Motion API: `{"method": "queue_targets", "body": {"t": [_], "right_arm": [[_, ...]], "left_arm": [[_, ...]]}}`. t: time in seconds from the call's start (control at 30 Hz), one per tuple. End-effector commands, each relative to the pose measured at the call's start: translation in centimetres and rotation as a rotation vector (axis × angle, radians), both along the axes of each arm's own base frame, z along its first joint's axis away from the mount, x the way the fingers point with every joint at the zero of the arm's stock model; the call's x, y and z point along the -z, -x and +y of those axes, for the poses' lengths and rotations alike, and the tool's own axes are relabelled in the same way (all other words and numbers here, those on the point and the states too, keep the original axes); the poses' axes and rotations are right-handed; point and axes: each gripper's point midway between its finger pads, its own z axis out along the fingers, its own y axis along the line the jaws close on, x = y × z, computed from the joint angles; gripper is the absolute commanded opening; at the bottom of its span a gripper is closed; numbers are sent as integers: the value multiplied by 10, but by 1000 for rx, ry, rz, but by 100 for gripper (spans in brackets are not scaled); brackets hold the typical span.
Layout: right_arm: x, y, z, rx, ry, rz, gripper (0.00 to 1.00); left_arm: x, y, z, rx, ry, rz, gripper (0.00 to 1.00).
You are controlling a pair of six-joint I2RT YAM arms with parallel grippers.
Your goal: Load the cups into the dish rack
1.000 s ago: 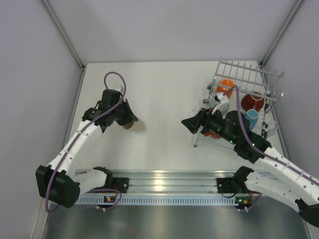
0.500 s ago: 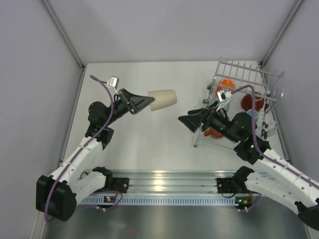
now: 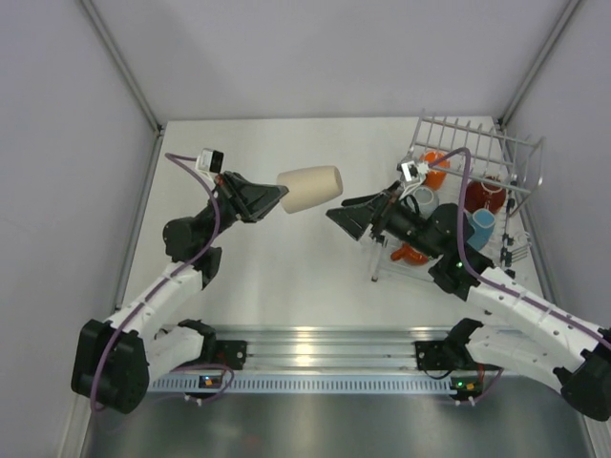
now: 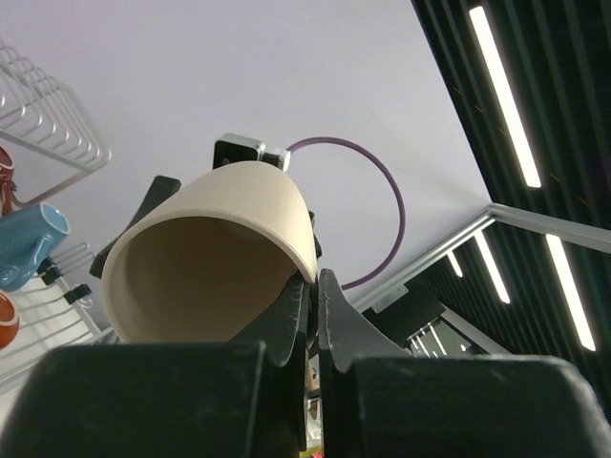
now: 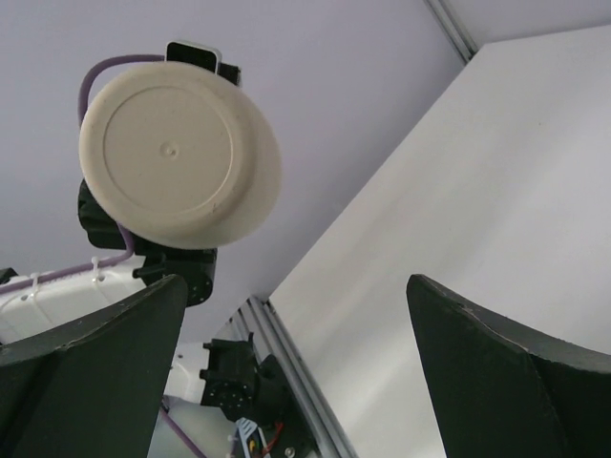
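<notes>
A cream cup (image 3: 308,189) hangs on its side above the table's middle, its base toward the right arm. My left gripper (image 3: 280,197) is shut on its rim, one finger inside and one outside. In the left wrist view the cream cup (image 4: 220,248) sits left of centre, above the left gripper (image 4: 316,286). My right gripper (image 3: 340,211) stands wide open, just right of the cup and apart from it. From the right wrist, the cup's round base (image 5: 177,153) sits up left of the right gripper (image 5: 296,281). The dish rack (image 3: 470,143) at back right holds orange (image 3: 434,164), dark red (image 3: 482,197), light blue (image 3: 480,226) and grey (image 3: 422,200) cups.
An orange-red cup (image 3: 410,254) lies at the rack's near edge, partly under the right arm. A metal rail (image 3: 315,343) runs along the table's near edge. Grey walls close in on both sides. The white table (image 3: 286,267) lies below the held cup.
The left arm has lifted the cream cup off the table and swung it right, toward the right arm. The right gripper has opened wide and moved left toward the cup.
</notes>
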Motion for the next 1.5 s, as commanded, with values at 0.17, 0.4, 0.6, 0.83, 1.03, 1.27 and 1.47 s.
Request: {"method": "queue_targets", "body": {"t": [0.17,0.4,0.6,0.83,1.03,1.27,1.47], "right_arm": [[-86,2,6,-46,-176,-197,98],[-96,1,10,-59,-199,-222,97],[-96,-1,14,-70,-222,-219,93],[-86,0,20,-105,-225,-175,88],[-74,0,19,-104,-220,-152,81],[-70,1,16,-98,-225,-137,47],[-63,-1,13,-76,-232,-105,7]], "left_arm": [[-19,30,9,25,61,-123,0],[-15,32,8,32,55,-122,0],[-9,31,7,29,54,-102,0],[-10,29,6,23,59,-102,0],[-11,27,6,15,59,-112,0],[-9,25,4,10,53,-112,0],[0,23,3,3,42,-96,36]]}}
